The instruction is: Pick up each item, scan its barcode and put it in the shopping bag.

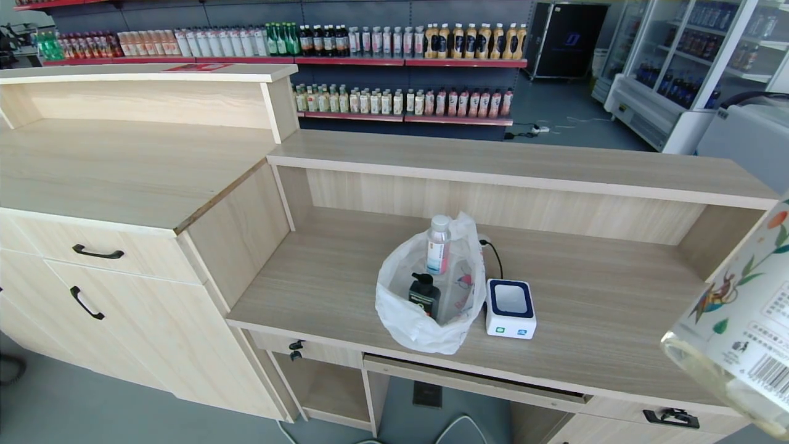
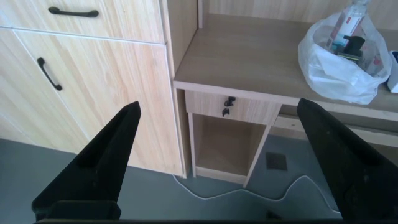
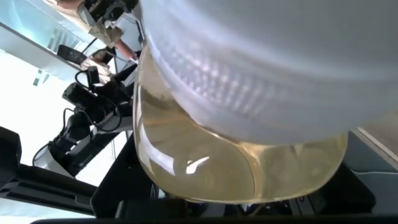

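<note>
Most of the bench (image 1: 585, 296) is bare. It is walled by a raised back ledge and side panels, so entry looks freest from the front and above. The shopping bag (image 1: 400, 308) sits mid-bench with its mouth spread open to take drops. The yellow-liquid bottle (image 1: 746, 320) is aloft at the robot's right, and I judge the right hand (image 3: 239, 199) is clamped round it. It is well apart from the scanner (image 1: 510, 307), which stands just beside the bag, and it probably awaits scanning. A clear bottle (image 1: 438, 246) and a black pump bottle (image 1: 424, 295) stand inside the bag. The left hand (image 2: 217, 162) is spread wide and empty, and hangs low off the bench's front.
</note>
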Controlling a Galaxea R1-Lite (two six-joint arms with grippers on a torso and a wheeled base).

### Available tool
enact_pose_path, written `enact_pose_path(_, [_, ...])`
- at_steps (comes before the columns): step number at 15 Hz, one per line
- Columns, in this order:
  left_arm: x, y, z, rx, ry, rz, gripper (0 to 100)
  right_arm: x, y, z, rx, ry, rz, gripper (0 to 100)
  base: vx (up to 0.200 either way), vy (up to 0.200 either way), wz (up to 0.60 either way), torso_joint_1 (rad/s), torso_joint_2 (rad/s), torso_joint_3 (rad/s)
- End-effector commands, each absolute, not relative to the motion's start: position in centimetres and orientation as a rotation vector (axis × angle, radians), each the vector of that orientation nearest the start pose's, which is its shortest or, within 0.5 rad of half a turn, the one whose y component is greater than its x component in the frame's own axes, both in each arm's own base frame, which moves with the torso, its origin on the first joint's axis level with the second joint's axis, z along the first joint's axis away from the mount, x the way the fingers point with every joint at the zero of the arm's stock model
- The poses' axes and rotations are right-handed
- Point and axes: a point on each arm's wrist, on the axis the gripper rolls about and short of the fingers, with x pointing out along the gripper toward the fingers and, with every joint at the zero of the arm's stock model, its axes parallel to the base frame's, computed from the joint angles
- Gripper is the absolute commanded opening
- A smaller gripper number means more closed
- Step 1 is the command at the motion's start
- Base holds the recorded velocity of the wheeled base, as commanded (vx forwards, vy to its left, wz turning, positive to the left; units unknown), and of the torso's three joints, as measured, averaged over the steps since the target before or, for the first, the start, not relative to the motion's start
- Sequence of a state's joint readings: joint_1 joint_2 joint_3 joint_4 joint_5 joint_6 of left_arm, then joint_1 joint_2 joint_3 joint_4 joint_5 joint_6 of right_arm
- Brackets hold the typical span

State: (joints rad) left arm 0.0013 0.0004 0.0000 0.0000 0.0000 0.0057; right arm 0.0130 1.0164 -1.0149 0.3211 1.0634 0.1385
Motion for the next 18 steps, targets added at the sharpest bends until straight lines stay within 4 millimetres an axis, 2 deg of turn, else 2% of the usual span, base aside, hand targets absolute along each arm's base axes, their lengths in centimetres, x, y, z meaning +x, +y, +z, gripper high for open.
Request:
enact_pose_path(1, [-2.28,0.0,7.55,0.006,0.0,0.002,100,10.03,2.34,30.15,0.296,0.381,1.07,0,0.0,0.0,0.0,0.0,0.0,0.0])
enact_pose_path(6, [-2.28,0.0,7.55,0.006,0.0,0.002,100,9.78,2.88,30.05,0.293,0.405,1.122,0,0.0,0.0,0.0,0.0,0.0,0.0])
enact_pose_path(10, [-2.28,0.0,7.55,0.006,0.0,0.002,100,10.05,3.06,30.69,0.283,0.393,1.139,0,0.0,0.0,0.0,0.0,0.0,0.0])
enact_pose_path(18, [-2.28,0.0,7.55,0.006,0.0,0.002,100,9.42,3.25,30.29,0.287,0.415,1.159,0,0.0,0.0,0.0,0.0,0.0,0.0])
